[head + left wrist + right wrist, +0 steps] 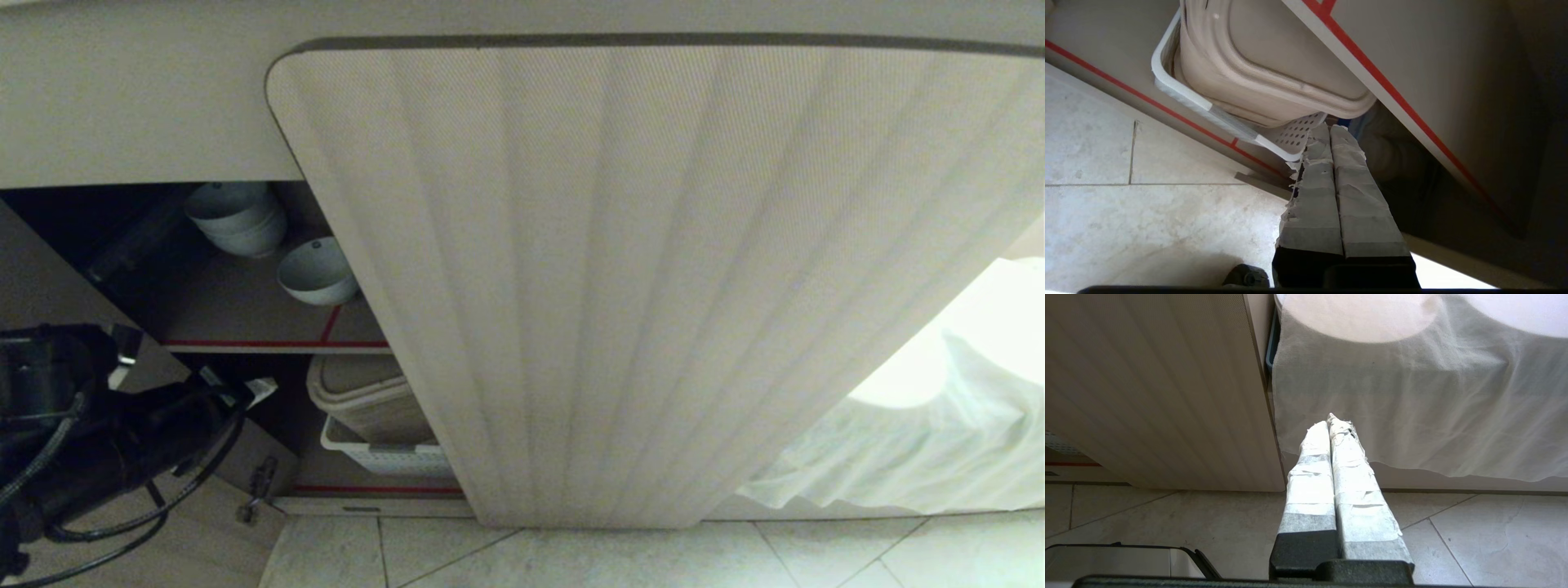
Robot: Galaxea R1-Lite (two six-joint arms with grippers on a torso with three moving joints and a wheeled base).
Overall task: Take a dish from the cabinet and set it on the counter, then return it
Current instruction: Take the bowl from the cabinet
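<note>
The vertically ribbed beige cabinet door [653, 286] is plain; red tape [273, 344] edges its shelves, which hold a plain white ceramic bowl [317, 271].

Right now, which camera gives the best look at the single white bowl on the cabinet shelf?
The head view: the bowl sits tilted on the upper shelf, beside the stacked bowls. The left wrist view shows a bare part of the shelf's top and the lower bin; the right wrist view shows none of it.

Before me stood the cabinet [653, 269], upper shelf [245, 310], red-taped edge, bearing a single white bowl [317, 271] beside a stack of bowls [237, 219]; lower shelf [375, 490] bearing a white perforated basket [384, 456] holding a beige tub [367, 400].
</note>
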